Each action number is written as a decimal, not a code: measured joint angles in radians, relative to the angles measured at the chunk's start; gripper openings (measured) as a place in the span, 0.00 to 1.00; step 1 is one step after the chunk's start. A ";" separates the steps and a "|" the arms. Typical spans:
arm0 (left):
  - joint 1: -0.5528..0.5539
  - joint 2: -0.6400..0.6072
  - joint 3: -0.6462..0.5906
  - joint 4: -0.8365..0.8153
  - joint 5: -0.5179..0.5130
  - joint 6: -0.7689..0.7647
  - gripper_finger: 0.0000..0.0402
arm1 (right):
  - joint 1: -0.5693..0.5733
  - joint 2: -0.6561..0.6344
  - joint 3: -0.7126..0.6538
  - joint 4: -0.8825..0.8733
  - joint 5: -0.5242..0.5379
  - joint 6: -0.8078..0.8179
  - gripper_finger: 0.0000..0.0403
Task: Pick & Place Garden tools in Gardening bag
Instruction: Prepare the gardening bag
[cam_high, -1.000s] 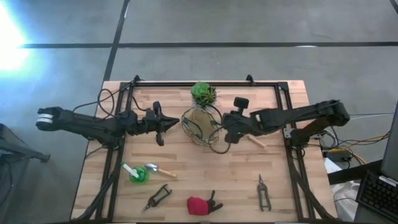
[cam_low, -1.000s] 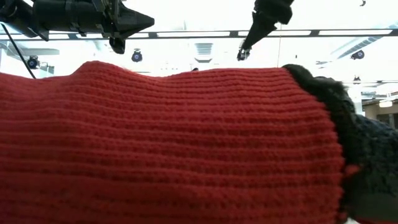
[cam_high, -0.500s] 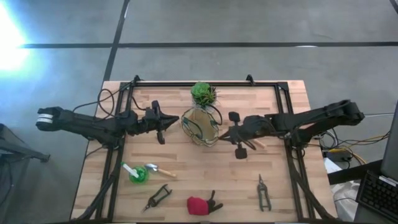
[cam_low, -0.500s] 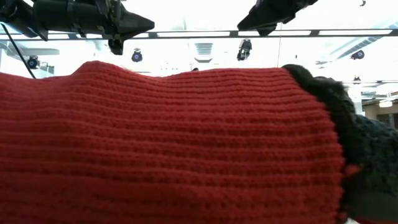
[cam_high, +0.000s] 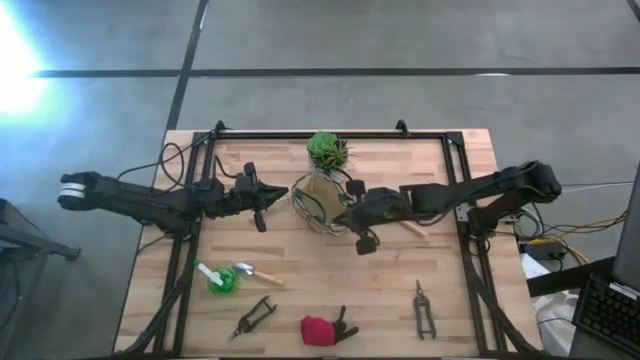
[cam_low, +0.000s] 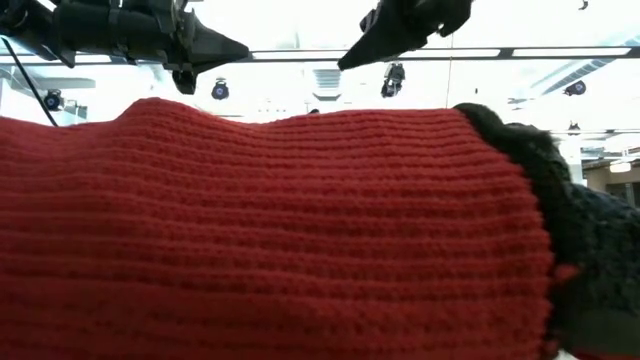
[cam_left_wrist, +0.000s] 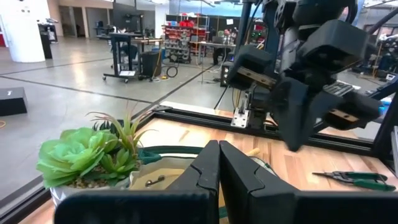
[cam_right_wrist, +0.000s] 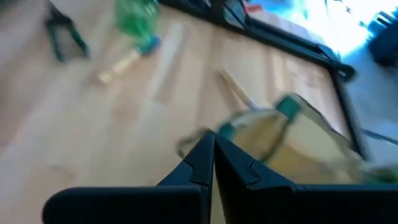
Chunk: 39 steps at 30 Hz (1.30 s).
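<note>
The tan gardening bag (cam_high: 318, 196) stands mid-table, its green-trimmed rim (cam_left_wrist: 163, 152) open. My left gripper (cam_high: 287, 197) is shut, level, at the bag's left rim. My right gripper (cam_high: 336, 217) is shut and slants down over the bag's near right side (cam_right_wrist: 305, 134). A wooden handle (cam_high: 413, 229) lies under the right arm. On the near part of the table lie a green-and-white tool (cam_high: 216, 278), a trowel (cam_high: 252, 271), two pruners (cam_high: 253, 316) (cam_high: 424, 308) and a red-and-black item (cam_high: 325, 329), which fills the low view (cam_low: 280, 230). My left gripper has its shut fingertips (cam_left_wrist: 219, 163) right at the bag's rim; whether they touch it cannot be told. My right gripper has its shut fingertips (cam_right_wrist: 212, 152) over the bag's loop handles; whether they touch them cannot be told.
A green plant in a white pot (cam_high: 326, 150) stands just beyond the bag, close to both grippers. A black frame (cam_high: 330, 134) runs along the table's far edge and down both sides. Bare wood shows between the bag and the tools in front.
My right gripper has swung toward the table's left, over the bag, tipping nose-up and rolling, and has sunk a little. It stays shut. The bag and the tools lie as before.
</note>
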 joint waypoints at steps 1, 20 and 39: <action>0.000 0.000 0.000 -0.001 0.000 0.000 0.02 | -0.003 0.007 0.017 -0.032 0.042 -0.014 0.02; 0.003 0.000 0.000 -0.035 -0.074 -0.007 0.02 | -0.166 0.103 0.126 -0.106 -0.124 -0.141 0.02; 0.003 -0.002 0.000 -0.087 -0.071 -0.056 0.02 | -0.302 0.254 0.362 -0.264 -0.366 0.015 0.19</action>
